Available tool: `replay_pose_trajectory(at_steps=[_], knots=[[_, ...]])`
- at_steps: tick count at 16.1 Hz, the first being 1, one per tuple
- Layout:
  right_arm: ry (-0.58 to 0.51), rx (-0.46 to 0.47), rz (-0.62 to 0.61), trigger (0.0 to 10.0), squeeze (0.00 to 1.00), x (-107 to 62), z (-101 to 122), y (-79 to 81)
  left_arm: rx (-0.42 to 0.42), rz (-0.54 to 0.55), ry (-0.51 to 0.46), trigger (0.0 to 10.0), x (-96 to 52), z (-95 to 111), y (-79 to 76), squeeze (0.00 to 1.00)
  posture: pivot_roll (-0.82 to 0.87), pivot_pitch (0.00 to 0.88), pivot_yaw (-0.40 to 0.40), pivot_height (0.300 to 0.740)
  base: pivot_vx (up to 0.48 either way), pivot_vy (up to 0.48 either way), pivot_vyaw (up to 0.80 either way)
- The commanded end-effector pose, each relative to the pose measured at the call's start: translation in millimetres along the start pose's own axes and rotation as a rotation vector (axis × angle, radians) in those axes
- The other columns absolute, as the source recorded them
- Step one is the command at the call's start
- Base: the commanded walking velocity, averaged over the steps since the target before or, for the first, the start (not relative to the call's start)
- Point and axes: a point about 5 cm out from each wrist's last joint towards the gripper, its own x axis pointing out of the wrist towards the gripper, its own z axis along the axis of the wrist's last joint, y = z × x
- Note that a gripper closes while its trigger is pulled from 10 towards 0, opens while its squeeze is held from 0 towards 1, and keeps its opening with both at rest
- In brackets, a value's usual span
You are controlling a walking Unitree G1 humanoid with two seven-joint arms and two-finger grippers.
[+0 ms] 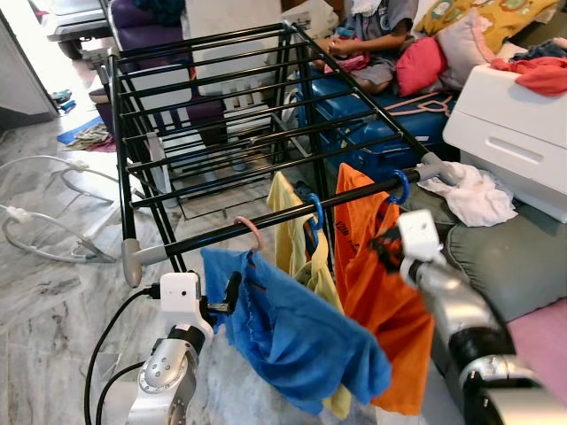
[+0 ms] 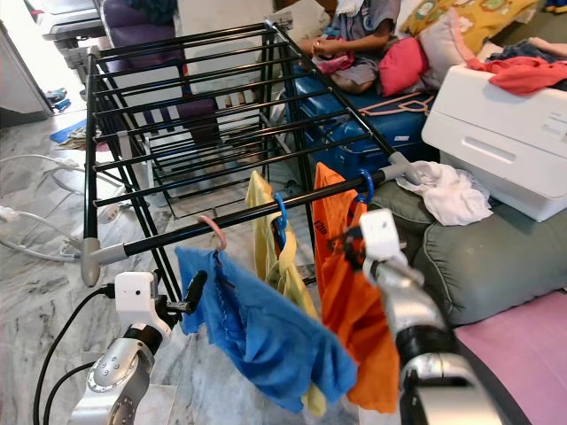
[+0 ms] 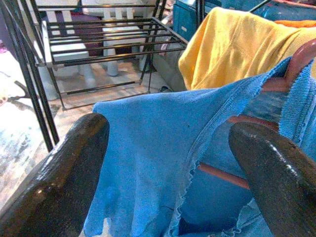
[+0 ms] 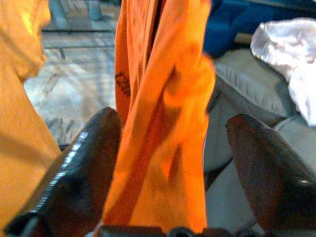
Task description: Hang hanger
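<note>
A black drying rack (image 1: 204,115) stands before me. On its front rail (image 1: 195,241) hang three hangers. A pink hanger (image 1: 251,228) carries a blue garment (image 1: 292,332). Two blue hangers (image 1: 316,212) hold a yellow garment (image 1: 285,221) and an orange garment (image 1: 376,292). My left gripper (image 1: 233,290) is open at the blue garment's left edge, and the cloth (image 3: 148,148) lies between its fingers (image 3: 64,168). My right gripper (image 1: 387,248) is open against the orange garment (image 4: 168,113), which hangs between its fingers (image 4: 84,168).
A white cabinet (image 1: 523,124) with red cloth on it and a grey cushion (image 1: 514,257) stand close on the right. A white cloth (image 1: 474,195) lies by the rail's right end. A person (image 1: 372,35) sits behind the rack. Cables (image 1: 44,235) trail over the floor on the left.
</note>
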Motion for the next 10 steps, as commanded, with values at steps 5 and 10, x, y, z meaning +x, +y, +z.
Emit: replay_pose_trajectory(at_steps=[5,10], knots=[[0.033,0.048,0.024,0.0,0.0,2.6,-4.7,-8.6,0.016,0.02,0.017,10.0,-1.6,-1.2,3.2,0.0,-0.13,0.0,0.081,0.74,0.0,0.0,0.0],[0.03,0.079,0.047,0.0,0.0,2.0,-8.9,-11.9,0.023,0.021,0.026,10.0,-1.8,-2.6,3.4,0.0,-0.13,0.0,0.085,0.74,0.0,0.0,0.0]])
